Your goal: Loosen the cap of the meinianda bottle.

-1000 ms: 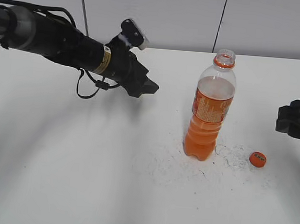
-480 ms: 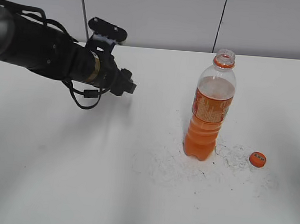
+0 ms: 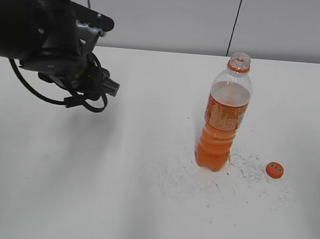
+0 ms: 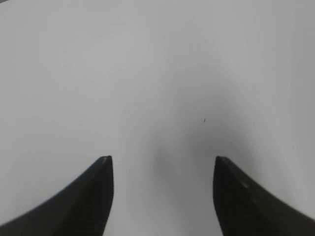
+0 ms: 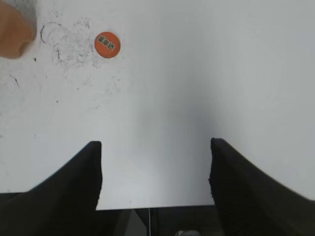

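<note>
The meinianda bottle stands upright at the table's middle right, its neck open with no cap on it. A blurred part of its base shows in the right wrist view. The orange cap lies flat on the table to the bottle's right, and shows in the right wrist view too. My left gripper is open and empty over bare table; its arm is at the far left, well away from the bottle. My right gripper is open and empty above the table's edge, away from the cap.
The white table has scuff marks around the bottle's base. A grey wall runs behind the table. In the right wrist view the table's edge lies just under the jaws.
My left arm has drawn back to the left, away from the bottle. My right gripper has left the exterior view on the right. Bottle and cap have not moved.
</note>
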Controlling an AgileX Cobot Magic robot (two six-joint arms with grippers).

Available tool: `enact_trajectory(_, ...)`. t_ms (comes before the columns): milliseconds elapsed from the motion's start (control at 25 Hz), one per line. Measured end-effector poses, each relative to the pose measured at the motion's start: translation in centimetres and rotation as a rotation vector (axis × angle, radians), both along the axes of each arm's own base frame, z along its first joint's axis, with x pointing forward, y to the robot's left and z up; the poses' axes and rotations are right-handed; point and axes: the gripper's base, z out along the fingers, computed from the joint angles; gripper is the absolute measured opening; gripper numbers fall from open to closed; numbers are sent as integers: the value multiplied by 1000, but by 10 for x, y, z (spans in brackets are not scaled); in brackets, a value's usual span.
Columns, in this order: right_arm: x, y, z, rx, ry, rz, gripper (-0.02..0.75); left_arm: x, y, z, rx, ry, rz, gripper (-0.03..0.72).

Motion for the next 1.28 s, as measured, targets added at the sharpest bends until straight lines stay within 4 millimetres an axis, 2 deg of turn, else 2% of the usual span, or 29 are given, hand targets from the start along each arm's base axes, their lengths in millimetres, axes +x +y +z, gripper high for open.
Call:
enact_trajectory(120,-13,-2,5,-4,9,24,503,-16,6,13,71,89,-7,482)
enact_trajectory(280,-34,-2,15,1,-23,90,503,-34,16,37,79,173,-17,460)
enact_trajectory(320,-34,-2,15,1,-23,90,503,-38,18,43,68,176,-23,458)
enact_trajectory(480,-57,2,21,47,-41,211,503,-58,30,80,3,145,-67,455)
enact_trajectory(680,-84,4,27,89,-75,295,503,-103,64,110,-66,83,-119,454)
enact_trajectory(920,-112,0,34,93,-217,316,503,-167,112,119,-145,18,-193,454)
enact_trajectory(1040,-128,-2,22,83,-275,336,503,-205,138,120,-207,-23,-260,452)
enact_trajectory(1160,-139,-4,6,77,-311,347,503,-235,156,112,-235,-33,-343,452)
enact_trajectory(1280,-151,-7,2,75,-385,352,503,-263,174,106,-279,-68,-403,452)
